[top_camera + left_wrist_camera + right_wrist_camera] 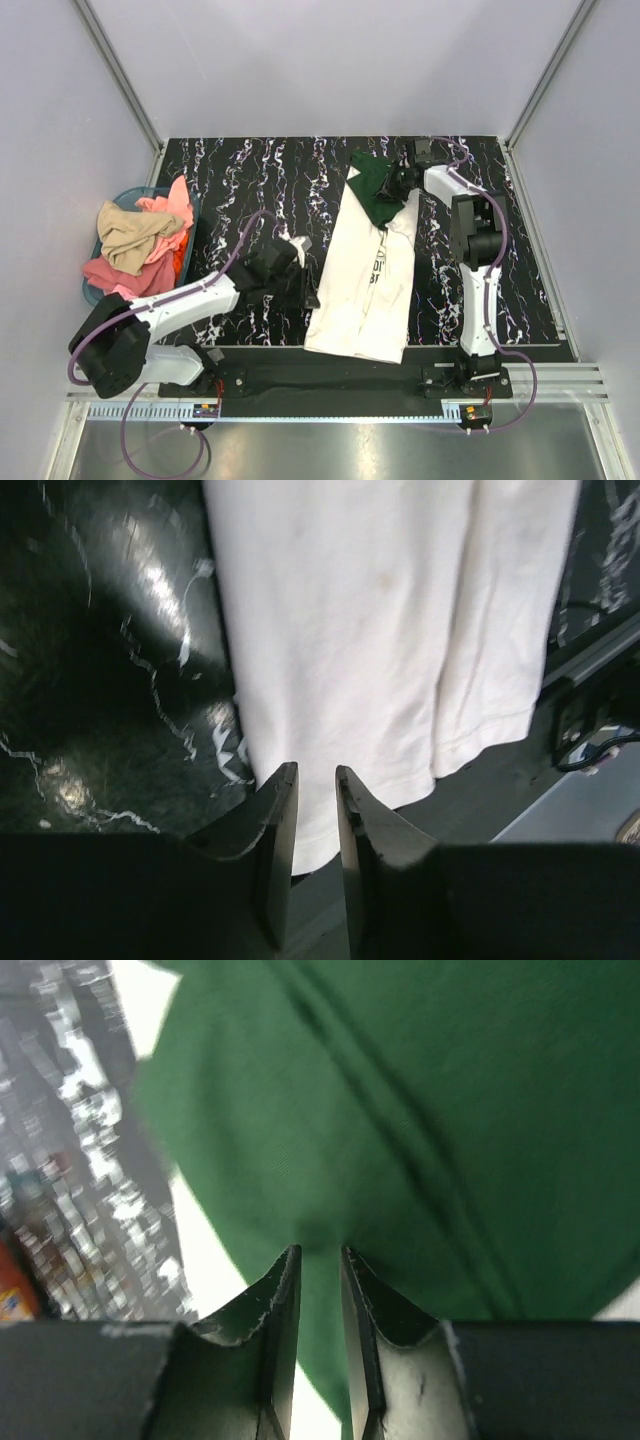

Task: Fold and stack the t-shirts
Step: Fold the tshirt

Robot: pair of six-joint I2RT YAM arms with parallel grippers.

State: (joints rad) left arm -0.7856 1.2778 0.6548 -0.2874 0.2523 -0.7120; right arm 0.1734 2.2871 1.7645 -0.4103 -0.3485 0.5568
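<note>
On the black marbled table (250, 180), the cream-white t-shirt (365, 290) lies near the middle as 1 long strip, its sides turned in and its hem toward the near edge. By the look of it, the lengthwise fold is made and the crosswise fold is not. The white shirt's dark green sleeves lie at the far end, folded in over its collar end, and no stack of 2 exists yet. The right gripper (318, 1252) is at the green cloth, its jaws drawn to a narrow slit where the fabric puckers, apparently pinching it. The left gripper (316, 775) hangs just left of the white strip, jaws slightly parted with nothing visibly between them. A blue basket (130, 193) at the left holds pink and tan garments (135, 240).
</note>
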